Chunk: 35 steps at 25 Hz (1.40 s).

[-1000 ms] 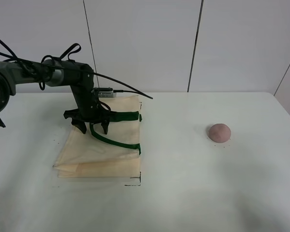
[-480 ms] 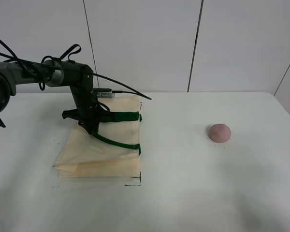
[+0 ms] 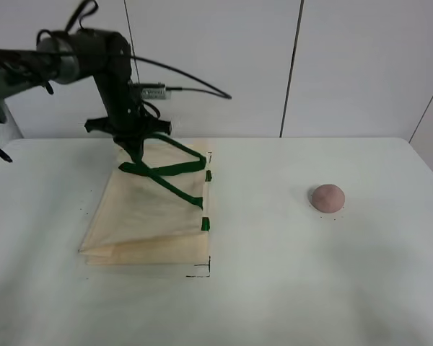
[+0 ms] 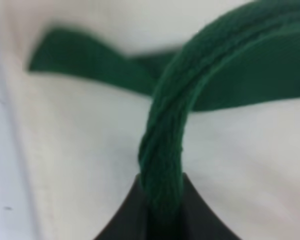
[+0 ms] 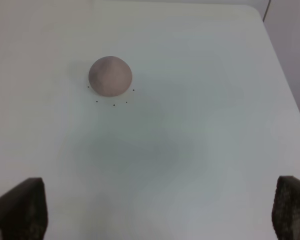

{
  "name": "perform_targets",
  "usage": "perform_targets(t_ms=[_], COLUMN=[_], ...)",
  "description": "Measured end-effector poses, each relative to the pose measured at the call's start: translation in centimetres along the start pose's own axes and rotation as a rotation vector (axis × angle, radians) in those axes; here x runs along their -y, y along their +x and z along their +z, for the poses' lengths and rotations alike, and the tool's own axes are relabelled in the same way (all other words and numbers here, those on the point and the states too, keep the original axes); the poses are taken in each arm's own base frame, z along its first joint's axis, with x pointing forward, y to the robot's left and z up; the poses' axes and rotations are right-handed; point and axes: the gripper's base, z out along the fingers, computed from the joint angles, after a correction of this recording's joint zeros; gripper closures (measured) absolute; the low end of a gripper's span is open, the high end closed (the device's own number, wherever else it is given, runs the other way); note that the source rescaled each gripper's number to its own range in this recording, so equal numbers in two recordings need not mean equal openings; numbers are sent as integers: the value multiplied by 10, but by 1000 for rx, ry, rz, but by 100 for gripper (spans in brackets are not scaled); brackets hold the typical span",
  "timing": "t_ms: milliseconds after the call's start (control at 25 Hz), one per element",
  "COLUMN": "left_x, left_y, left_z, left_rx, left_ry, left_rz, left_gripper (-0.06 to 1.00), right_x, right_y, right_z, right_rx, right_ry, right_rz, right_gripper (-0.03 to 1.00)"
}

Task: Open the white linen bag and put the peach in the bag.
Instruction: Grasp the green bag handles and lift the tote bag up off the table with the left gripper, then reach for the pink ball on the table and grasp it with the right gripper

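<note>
The white linen bag [image 3: 148,220] lies on the left of the table, its upper layer pulled up at the right edge. My left gripper [image 3: 133,149] is shut on one dark green handle [image 3: 162,155] and holds it above the bag. In the left wrist view the green handle [image 4: 162,150] is pinched between my black fingers [image 4: 125,220] over the cream fabric [image 4: 75,150]. The peach [image 3: 327,197] sits on the table at the right, apart from the bag. The right wrist view shows the peach [image 5: 110,75] ahead of my open, empty right gripper [image 5: 157,205].
Small black corner marks [image 3: 202,272] lie on the table by the bag's near right corner. Black dots [image 5: 113,104] ring the peach. The table's right edge [image 5: 285,90] runs well away from the peach. A cable [image 3: 195,83] trails from the left arm.
My left gripper closed on the green handle and rose, lifting the handle and the bag's top layer off the table. The peach has not moved.
</note>
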Motion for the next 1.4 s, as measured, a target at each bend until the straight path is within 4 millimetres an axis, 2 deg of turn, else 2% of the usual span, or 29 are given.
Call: perform_targets(t_ms=[200,440,600,720,880,1040,1120,1280,1400], left_x=[-6,-17,-21,-22,-22,-22,-21,-20,-19], left_y=[-8,12,24,26,26,27,27,28,28], left_z=[-92,-168,-198,-203,-204,-206,-206,-206,-206], left_rx=[201,356,418,429,429,432,431,427,425], left_ry=[47,97,120,122,126,135,141,158,168], left_rz=[24,50,53,53,53,53,53,52,51], left_gripper=[94,94,94,94,94,94,94,94,94], right_x=[0,0,-2,-4,-5,-6,-6,-11,-24], right_y=[0,-2,-17,-47,-88,-117,-124,-131,-122], right_z=[0,3,25,52,112,195,239,315,362], right_rx=[0,-24,-176,-254,-371,-498,-554,-630,-687], right_ry=[0,0,-14,-25,-22,-24,-32,-72,-118], right_rz=[0,0,10,22,26,1,-22,-42,-76], right_gripper=[-3,-3,-3,-3,-3,-3,-3,-3,-3])
